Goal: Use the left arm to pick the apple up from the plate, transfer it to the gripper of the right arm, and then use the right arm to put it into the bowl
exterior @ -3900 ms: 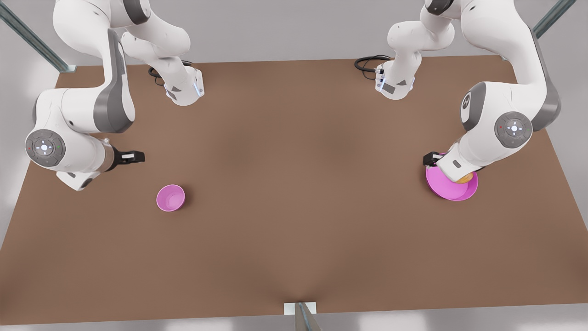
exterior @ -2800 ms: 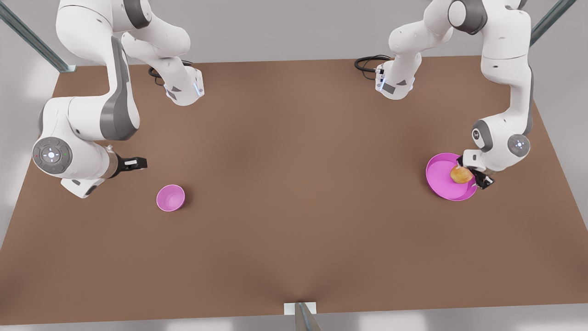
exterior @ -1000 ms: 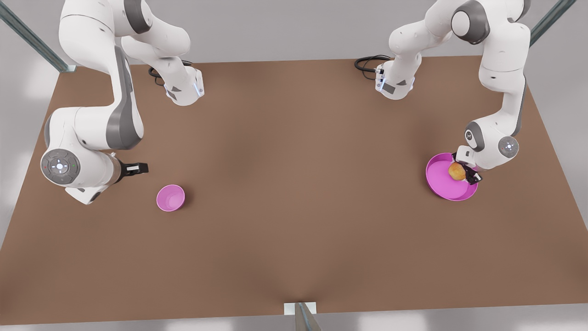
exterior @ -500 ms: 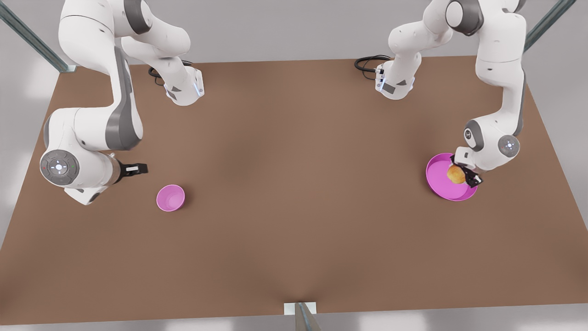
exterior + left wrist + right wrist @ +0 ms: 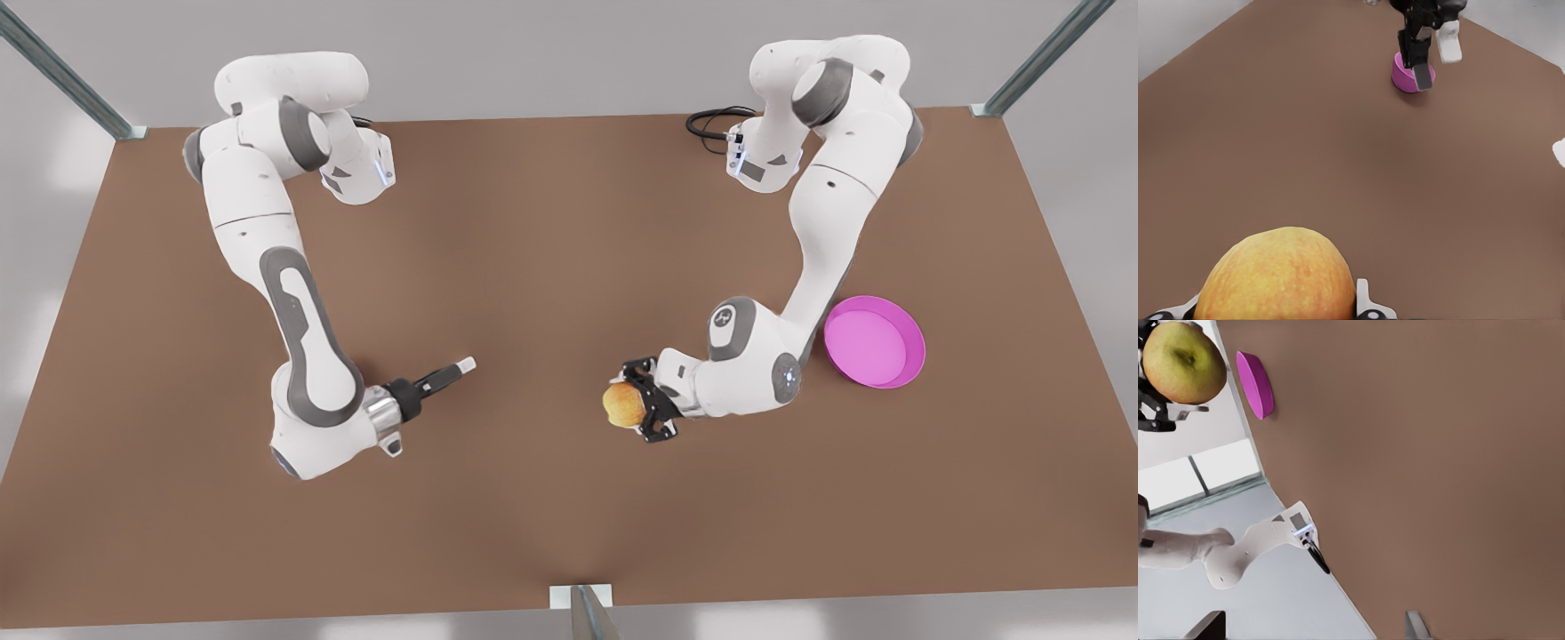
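Matt brown table (image 5: 533,267) — perhaps wood; smooth, plastic-looking pink plate (image 5: 876,342); apple (image 5: 624,404) skin finely speckled, dull.

A plain brown desk (image 5: 533,267) with a matte, unmarked top spans the scene. Beyond its far edge the surroundings are pale grey. Slanting metal struts (image 5: 62,76) stand at its two far corners, and a small white bracket (image 5: 581,596) with another strut sits at the middle of its near edge. Black cables (image 5: 711,120) coil on the desk near its far edge.
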You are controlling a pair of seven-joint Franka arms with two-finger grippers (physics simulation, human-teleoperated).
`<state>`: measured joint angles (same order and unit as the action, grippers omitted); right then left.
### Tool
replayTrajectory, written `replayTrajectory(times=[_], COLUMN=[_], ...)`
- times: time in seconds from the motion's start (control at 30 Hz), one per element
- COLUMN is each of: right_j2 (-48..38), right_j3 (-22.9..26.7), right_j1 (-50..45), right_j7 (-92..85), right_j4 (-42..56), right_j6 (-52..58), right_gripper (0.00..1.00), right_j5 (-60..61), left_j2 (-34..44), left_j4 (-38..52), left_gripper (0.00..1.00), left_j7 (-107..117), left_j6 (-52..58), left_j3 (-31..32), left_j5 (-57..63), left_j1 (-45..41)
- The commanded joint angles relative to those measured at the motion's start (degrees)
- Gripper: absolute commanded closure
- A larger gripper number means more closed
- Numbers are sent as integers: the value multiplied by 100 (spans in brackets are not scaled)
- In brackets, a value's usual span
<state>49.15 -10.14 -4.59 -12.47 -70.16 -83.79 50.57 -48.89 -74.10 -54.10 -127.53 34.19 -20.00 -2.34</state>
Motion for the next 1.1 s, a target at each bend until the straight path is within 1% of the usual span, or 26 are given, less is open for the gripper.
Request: replayTrajectory(times=[0.0,0.03,0.1,0.3,0.33,0.37,0.4,0.47,0.5,0.53,0.63,0.77,0.83,0.93,1.07], right_j2=[95,103,156,270,323,341,358,358,367,367,367,393,640,727,850], right_j3=[-181,-251,-427,-805,-849,-885,-946,-1051,-1131,-1131,-1131,-1280,-1298,-1359,-1500], right_j1=[-7,-24,-24,-68,-77,-77,-77,-77,-77,-103,-130,-165,-183,-183,-183], right_j7=[-775,-739,-739,-739,-739,-748,-739,-739,-739,-739,-757,-739,-704,-704,-696], right_j4=[2,11,2,11,20,20,64,81,90,90,99,160,450,608,776], right_j6=[-1122,-1351,-1640,-2476,-2581,-2634,-2687,-2801,-2889,-2898,-2986,-3197,-3223,-3232,-3390], right_gripper=[0,0,0,0,0,0,0,0,0,0,0,0,0,0,0], right_j5=[647,735,866,1104,1095,1104,1104,1139,1209,1218,1262,1394,1394,1403,1420], left_j2=[-472,-578,-613,-630,-622,-630,-639,-648,-648,-648,-657,-648,-648,-639,-639], left_j4=[467,467,493,581,590,608,652,739,775,775,810,810,801,784,784], left_gripper=[17,17,17,17,30,30,28,27,27,27,27,27,27,27,26], left_j7=[3915,3863,3608,3195,3186,3116,2862,2028,1850,1798,1332,1314,1164,751,690], left_j6=[-122,-580,-843,-1090,-1090,-1090,-1090,-1107,-1107,-1116,-1204,-1222,-1231,-1450,-1450], left_j3=[421,527,536,580,589,589,580,563,562,562,562,554,562,562,562], left_j5=[-74,-74,-74,-57,-39,-31,-31,5,241,443,514,514,541,541,541], left_j1=[-12,-65,-197,-346,-346,-346,-364,-390,-390,-390,-399,-434,-434,-434,-426])
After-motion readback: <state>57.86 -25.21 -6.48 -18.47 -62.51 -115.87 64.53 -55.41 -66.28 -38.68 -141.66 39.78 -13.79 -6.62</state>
